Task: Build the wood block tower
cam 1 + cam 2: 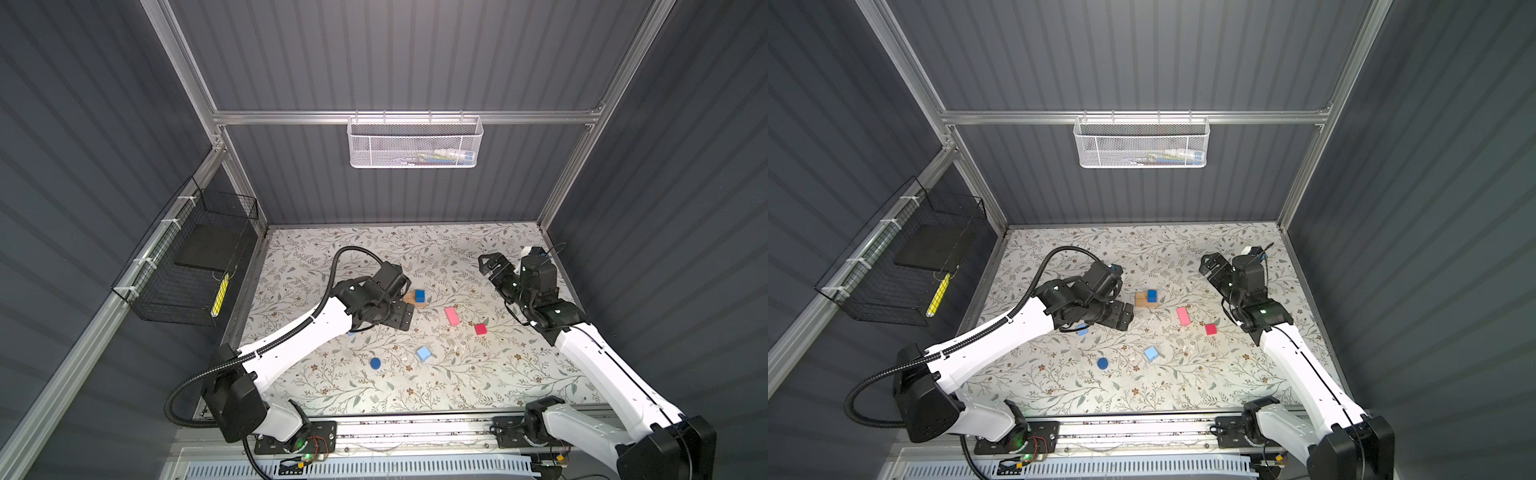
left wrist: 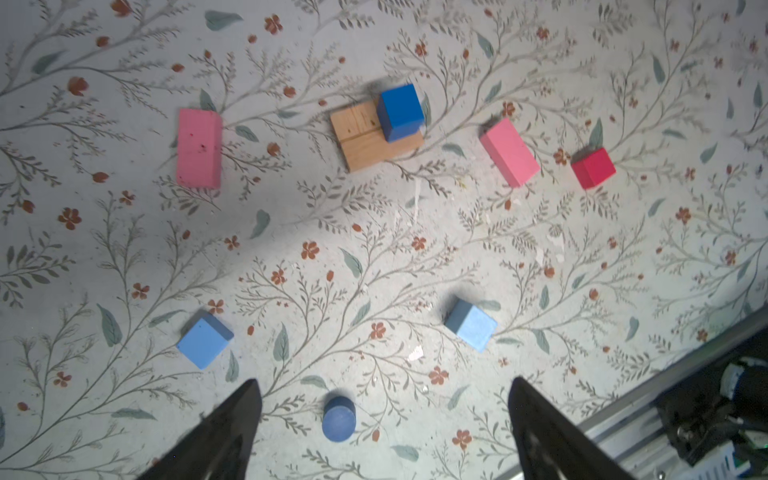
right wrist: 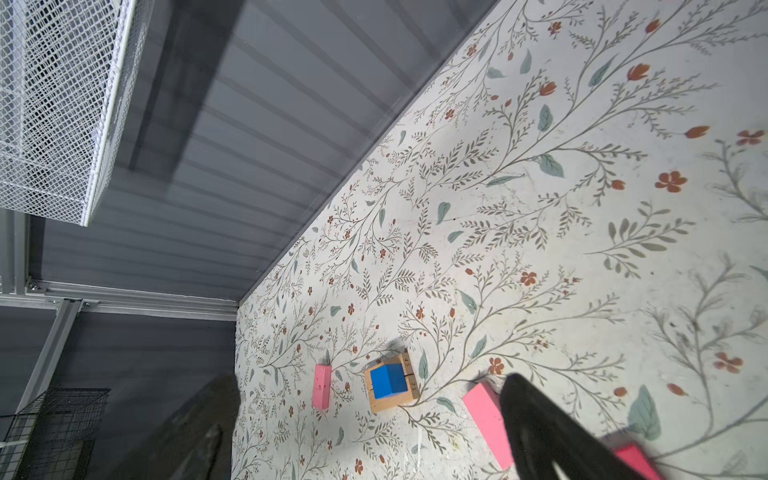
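The tower is two tan oblongs lying side by side with a dark blue cube on them. Loose on the mat lie two pink oblongs, a red cube, two light blue cubes and a dark blue disc. My left gripper hovers open and empty just left of the tower. My right gripper is open and empty, raised at the far right.
A white mesh basket hangs on the back wall. A black wire basket is fixed to the left wall. A metal rail runs along the front edge. The left arm covers one pink oblong in both top views.
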`<state>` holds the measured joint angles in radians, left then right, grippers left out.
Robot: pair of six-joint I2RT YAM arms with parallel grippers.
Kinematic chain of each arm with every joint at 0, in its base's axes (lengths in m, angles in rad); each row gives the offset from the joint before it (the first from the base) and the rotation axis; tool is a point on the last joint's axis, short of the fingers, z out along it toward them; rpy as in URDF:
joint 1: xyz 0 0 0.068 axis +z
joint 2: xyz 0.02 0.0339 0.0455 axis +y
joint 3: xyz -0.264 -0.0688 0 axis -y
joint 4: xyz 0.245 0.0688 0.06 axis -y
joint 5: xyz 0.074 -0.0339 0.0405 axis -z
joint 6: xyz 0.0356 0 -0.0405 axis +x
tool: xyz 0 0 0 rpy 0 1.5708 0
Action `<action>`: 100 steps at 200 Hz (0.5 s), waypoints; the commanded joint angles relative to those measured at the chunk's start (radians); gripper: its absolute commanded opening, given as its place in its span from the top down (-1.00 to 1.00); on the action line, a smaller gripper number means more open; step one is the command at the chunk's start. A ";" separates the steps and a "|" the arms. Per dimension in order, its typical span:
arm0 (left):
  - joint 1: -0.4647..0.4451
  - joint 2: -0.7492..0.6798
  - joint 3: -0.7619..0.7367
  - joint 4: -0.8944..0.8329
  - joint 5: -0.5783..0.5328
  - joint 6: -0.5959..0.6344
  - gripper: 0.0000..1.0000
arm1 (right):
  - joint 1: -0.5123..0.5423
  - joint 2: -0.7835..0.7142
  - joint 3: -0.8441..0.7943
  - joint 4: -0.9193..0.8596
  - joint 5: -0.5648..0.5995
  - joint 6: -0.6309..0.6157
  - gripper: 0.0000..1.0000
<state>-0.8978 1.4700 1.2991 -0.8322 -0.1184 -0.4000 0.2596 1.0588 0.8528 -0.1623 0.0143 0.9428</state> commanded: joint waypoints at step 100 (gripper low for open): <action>-0.175 0.256 0.038 0.030 0.069 0.291 -0.89 | -0.028 0.006 -0.004 -0.005 -0.077 -0.055 -0.98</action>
<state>-1.0729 1.6775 1.3067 -0.8310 -0.0761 -0.2195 0.2413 1.0668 0.8490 -0.1650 -0.0460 0.9150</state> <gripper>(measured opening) 0.944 0.992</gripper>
